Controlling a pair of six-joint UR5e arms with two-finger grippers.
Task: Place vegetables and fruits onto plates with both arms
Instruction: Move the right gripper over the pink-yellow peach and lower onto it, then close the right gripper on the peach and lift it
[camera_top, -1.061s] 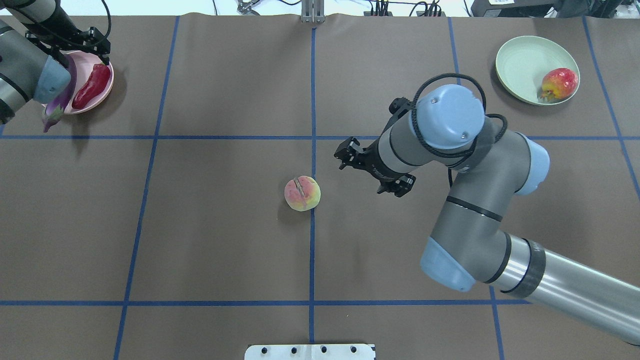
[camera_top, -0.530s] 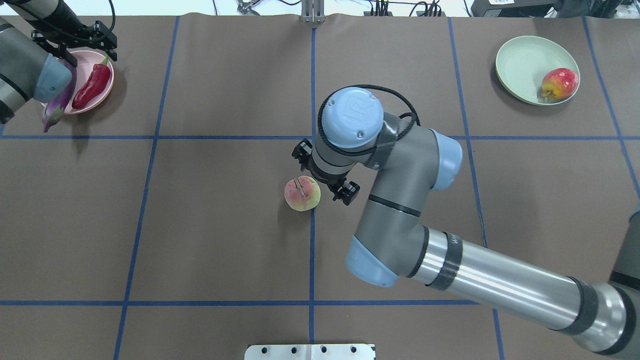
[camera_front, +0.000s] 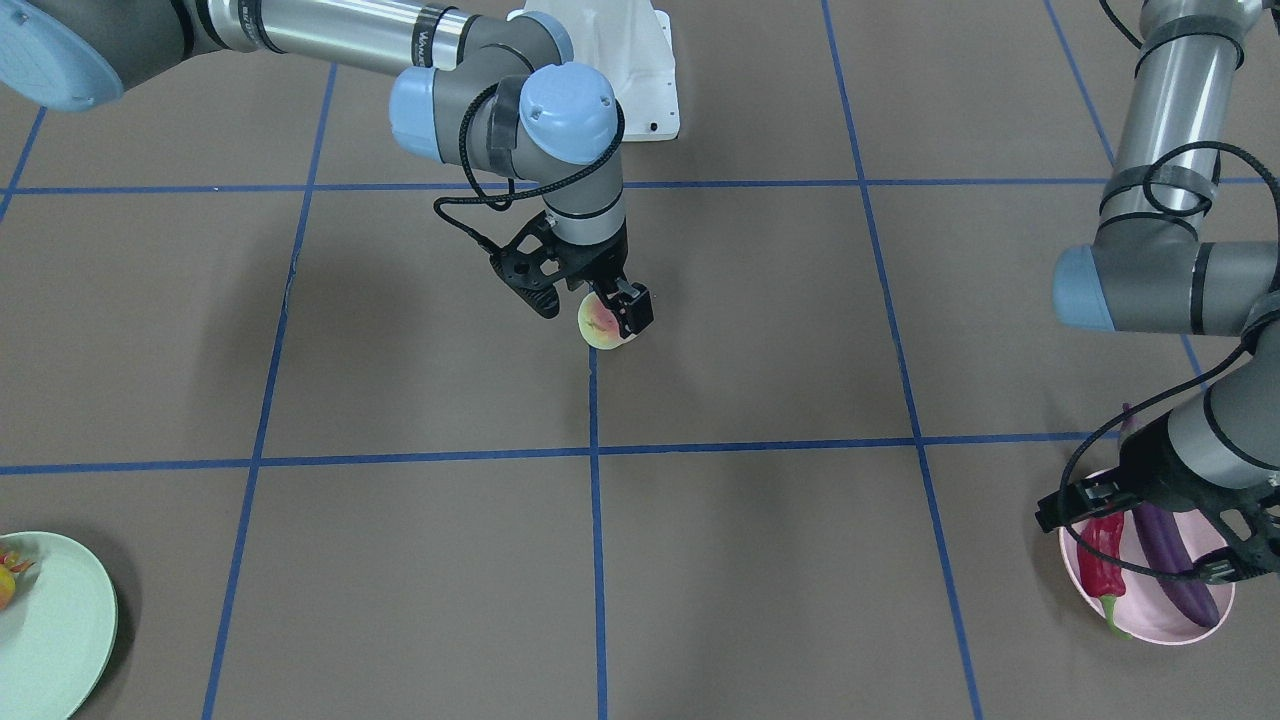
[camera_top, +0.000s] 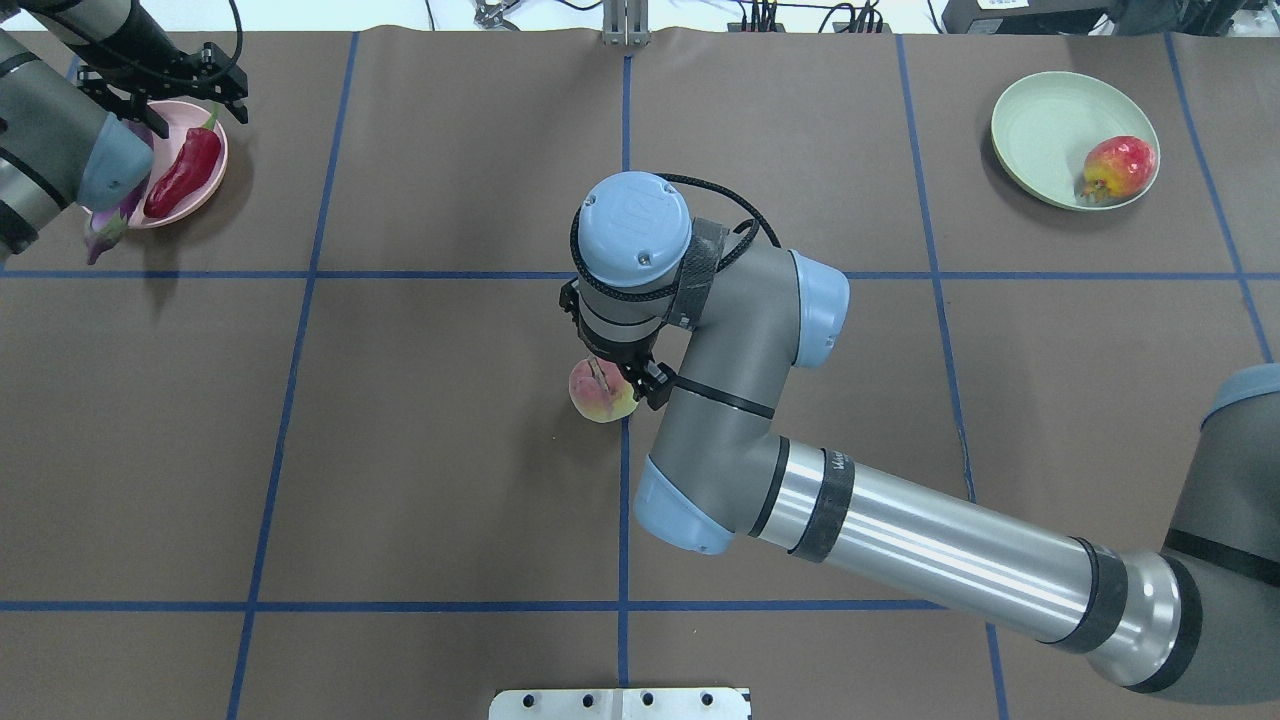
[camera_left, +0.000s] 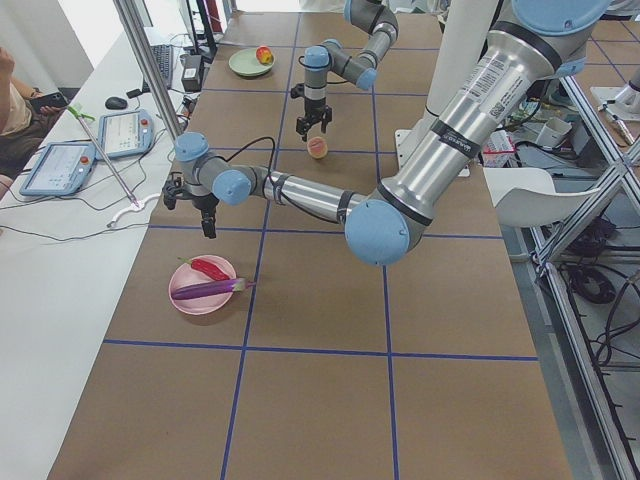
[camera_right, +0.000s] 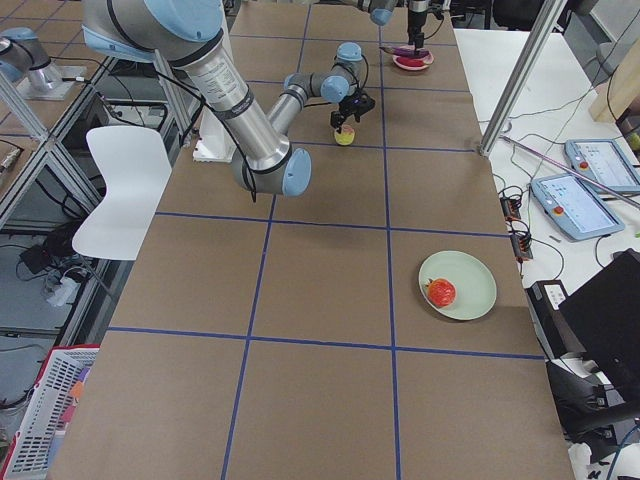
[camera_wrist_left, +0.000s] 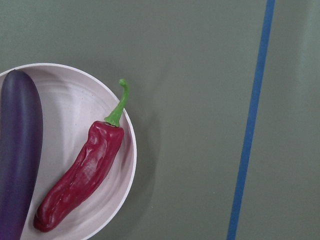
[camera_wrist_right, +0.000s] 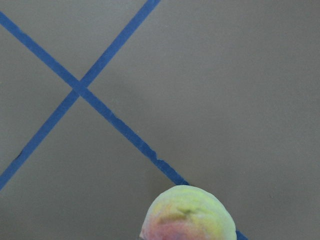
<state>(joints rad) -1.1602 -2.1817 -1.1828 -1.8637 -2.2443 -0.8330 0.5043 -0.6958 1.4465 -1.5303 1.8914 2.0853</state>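
pomegranate (camera_front: 6, 588) cut by edge, eggplant (camera_top: 108, 225) half hidden

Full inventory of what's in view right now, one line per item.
table: 1, brown, blue tape grid
green plate: 1, mint, robot's far right
pink plate: 1, pale pink, robot's far left
pomegranate: 1, red-orange, on green plate
eggplant: 1, purple, on pink plate
chili pepper: 1, red, green stem, beside eggplant
peach: 1, yellow-green and pink, table centre
left gripper: 1, black, open, above pink plate
right gripper: 1, black, open, straddling peach
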